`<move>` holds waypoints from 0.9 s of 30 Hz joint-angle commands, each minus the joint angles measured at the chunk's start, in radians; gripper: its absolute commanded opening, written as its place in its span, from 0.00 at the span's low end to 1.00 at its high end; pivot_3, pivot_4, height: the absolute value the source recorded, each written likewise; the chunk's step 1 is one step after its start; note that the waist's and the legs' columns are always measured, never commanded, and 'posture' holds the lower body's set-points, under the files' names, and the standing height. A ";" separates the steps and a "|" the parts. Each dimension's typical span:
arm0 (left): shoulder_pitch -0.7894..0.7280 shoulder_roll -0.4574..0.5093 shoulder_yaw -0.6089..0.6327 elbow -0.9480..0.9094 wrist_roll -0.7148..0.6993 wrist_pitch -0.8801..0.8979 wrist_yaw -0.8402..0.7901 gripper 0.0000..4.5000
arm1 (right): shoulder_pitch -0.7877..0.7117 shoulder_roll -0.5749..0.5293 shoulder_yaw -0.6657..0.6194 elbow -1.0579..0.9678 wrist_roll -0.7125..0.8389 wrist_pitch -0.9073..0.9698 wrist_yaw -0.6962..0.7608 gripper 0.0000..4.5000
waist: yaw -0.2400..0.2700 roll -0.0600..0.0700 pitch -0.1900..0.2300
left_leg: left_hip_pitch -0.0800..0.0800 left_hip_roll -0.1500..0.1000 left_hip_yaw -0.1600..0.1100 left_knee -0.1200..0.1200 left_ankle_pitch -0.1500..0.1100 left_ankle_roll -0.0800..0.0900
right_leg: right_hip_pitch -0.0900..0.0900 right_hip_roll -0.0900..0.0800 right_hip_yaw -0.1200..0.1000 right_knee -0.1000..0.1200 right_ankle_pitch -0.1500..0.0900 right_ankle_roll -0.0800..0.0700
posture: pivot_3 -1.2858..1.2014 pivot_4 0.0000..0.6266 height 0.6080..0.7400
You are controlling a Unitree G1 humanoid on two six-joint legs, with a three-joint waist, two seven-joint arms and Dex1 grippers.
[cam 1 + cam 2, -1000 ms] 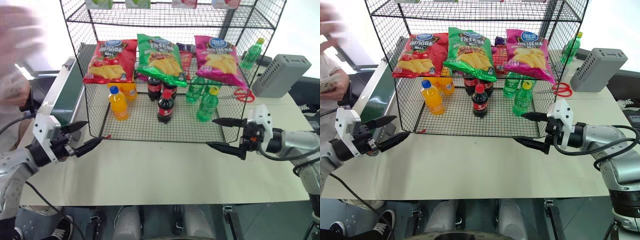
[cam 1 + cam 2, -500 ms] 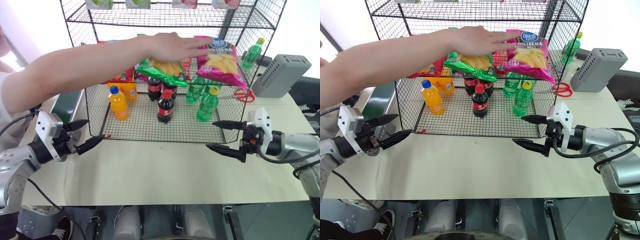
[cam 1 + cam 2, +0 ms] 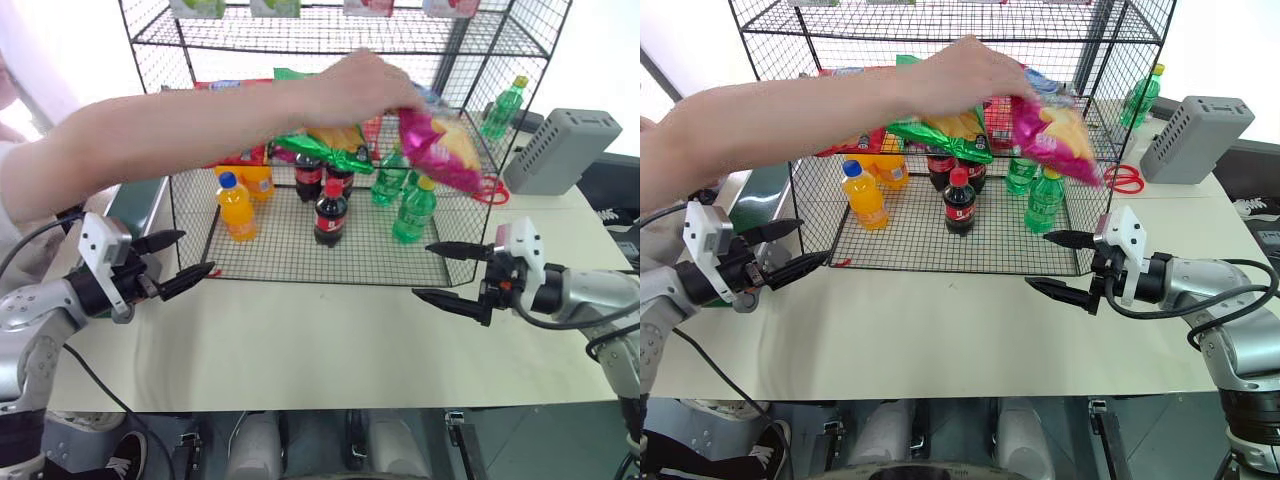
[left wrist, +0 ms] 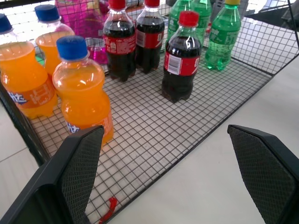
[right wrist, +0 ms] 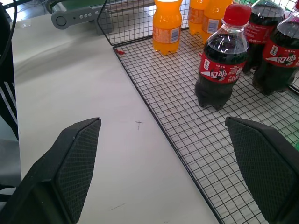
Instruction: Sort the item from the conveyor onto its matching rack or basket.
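Reaching across the rack (image 3: 160, 120) from the robot's left, a person's bare arm ends in a hand (image 3: 350, 85) that grips the magenta-pink crisp bag (image 3: 438, 150) by its top; the bag hangs tilted and blurred at the middle tier's right end, glossy, with yellow crisps showing. Under the arm on that tier lie a green bag (image 3: 325, 140) and, mostly hidden, a red bag (image 3: 240, 152). On the bottom tier stand orange bottles (image 3: 236, 208), cola bottles (image 3: 331, 212) and green bottles (image 3: 414, 210). The conveyor (image 3: 135, 195) sits to the left behind the arm. Both head views also show a grey box (image 3: 560, 150), red scissors (image 3: 1125, 180) and a lone green bottle (image 3: 503, 108) at the right. The left gripper (image 3: 187, 262) and right gripper (image 3: 450, 272) hover over the table (image 3: 320, 340) before the rack, fingers spread wide, empty.

From the left wrist, the spread fingers (image 4: 79, 172) frame the orange and cola bottles, with a pink bag behind.

From the right wrist, the fingers (image 5: 74, 158) frame a cola bottle and bare table.
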 commanded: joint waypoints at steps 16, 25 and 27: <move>-0.017 0.009 0.007 -0.025 0.001 -0.010 0.002 1.00 | -0.020 0.016 0.001 -0.017 -0.002 -0.025 -0.003 0.99 | 0.000 0.000 0.000 | 0.000 0.000 0.000 0.000 0.000 0.000 | 0.000 0.000 0.000 0.000 0.000 0.000 | 0.52 0.24 1.00; 0.007 0.012 0.011 -0.046 -0.007 0.001 0.007 1.00 | -0.013 0.007 -0.002 -0.029 0.006 -0.007 0.001 0.99 | 0.000 0.000 0.000 | 0.000 0.000 0.000 0.000 0.000 0.000 | 0.000 0.000 0.000 0.000 0.000 0.000 | 0.52 0.24 1.00; 0.006 0.013 0.010 -0.046 -0.007 0.003 0.010 1.00 | -0.019 0.007 0.000 -0.025 0.004 -0.005 0.002 0.99 | 0.000 0.000 0.000 | 0.000 0.000 0.000 0.000 0.000 0.000 | 0.000 0.000 0.000 0.000 0.000 0.000 | 0.52 0.24 1.00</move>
